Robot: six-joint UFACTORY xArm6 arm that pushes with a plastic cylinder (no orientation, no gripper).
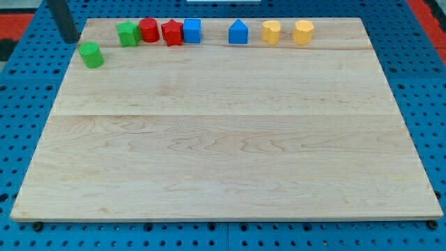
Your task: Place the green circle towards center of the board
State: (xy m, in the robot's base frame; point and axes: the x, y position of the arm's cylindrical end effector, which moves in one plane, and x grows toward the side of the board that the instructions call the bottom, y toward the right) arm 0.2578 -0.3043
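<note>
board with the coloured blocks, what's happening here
A single arm with a dark rod is set to push the green circle toward the middle of the wooden board. My tip sits just up and to the view's left of that block, apparently not touching it. The other blocks line the view's top edge, and the circle is still near the top-left corner.
</note>
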